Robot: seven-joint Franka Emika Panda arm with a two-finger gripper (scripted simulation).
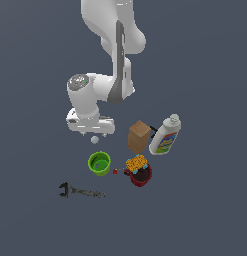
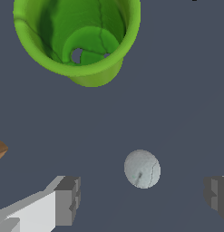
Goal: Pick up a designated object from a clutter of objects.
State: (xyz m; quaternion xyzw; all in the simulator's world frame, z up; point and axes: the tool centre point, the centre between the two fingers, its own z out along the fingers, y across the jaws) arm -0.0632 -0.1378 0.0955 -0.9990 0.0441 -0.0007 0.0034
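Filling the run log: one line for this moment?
phase: pre-grasp | target: small pale grey-white ball | claw: open, straddling ball, no contact | green plastic cup: apart

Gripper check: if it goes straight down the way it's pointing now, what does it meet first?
Most likely the small pale ball: the wrist view shows it between the open fingers, about midway. The gripper hangs just above it; the green cup sits clear to one side. Exact depth is unclear.
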